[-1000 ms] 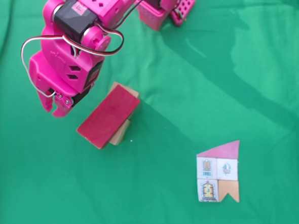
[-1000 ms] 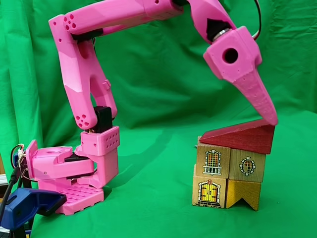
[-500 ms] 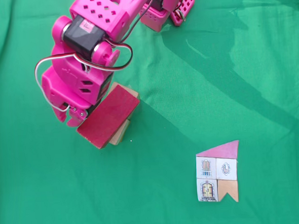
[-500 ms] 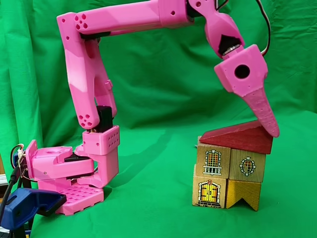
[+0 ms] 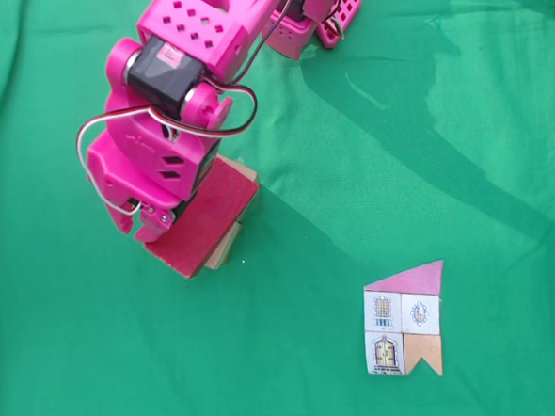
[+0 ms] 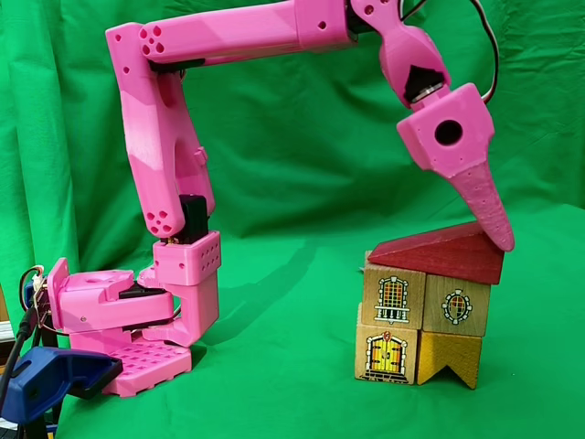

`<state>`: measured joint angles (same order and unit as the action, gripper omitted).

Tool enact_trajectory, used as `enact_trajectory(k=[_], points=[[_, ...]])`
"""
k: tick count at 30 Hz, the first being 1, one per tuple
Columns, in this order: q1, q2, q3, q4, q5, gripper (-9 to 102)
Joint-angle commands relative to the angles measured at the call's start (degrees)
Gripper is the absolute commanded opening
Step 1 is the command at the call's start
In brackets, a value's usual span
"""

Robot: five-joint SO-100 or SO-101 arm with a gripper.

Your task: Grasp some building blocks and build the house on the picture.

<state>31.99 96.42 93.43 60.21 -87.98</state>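
In the side fixed view, a blue clamp (image 6: pixel 50 380) sits at the lower left corner, just in front of the pink arm base (image 6: pixel 128 315). To the right on the green surface (image 6: pixel 274 384) stands the house (image 6: pixel 430 306): four wooden blocks with printed door and windows, stacked two over two, with the dark red roof (image 6: pixel 443 251) lying across the top. The tool (image 6: pixel 498 240) points down, its tip at the roof's right end; whether it is open or closed cannot be told.

In the top fixed view, the picture (image 5: pixel 406 320), a paper house with a pink roof, lies flat near the bottom edge, well apart from the build. Farther up and left, the red roof (image 5: pixel 208 222) covers tan blocks (image 5: pixel 225 244), and the tool (image 5: pixel 151 220) overlaps the roof's left end. The arm (image 5: pixel 201 33) stretches back to its base at the top edge.
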Motion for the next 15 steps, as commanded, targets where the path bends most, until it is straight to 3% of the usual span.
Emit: enact_trajectory(k=[1, 15], points=[[-0.70, 0.35, -1.67, -0.79, -0.35, 1], [-0.97, 0.35, -1.67, -0.79, -0.35, 1]])
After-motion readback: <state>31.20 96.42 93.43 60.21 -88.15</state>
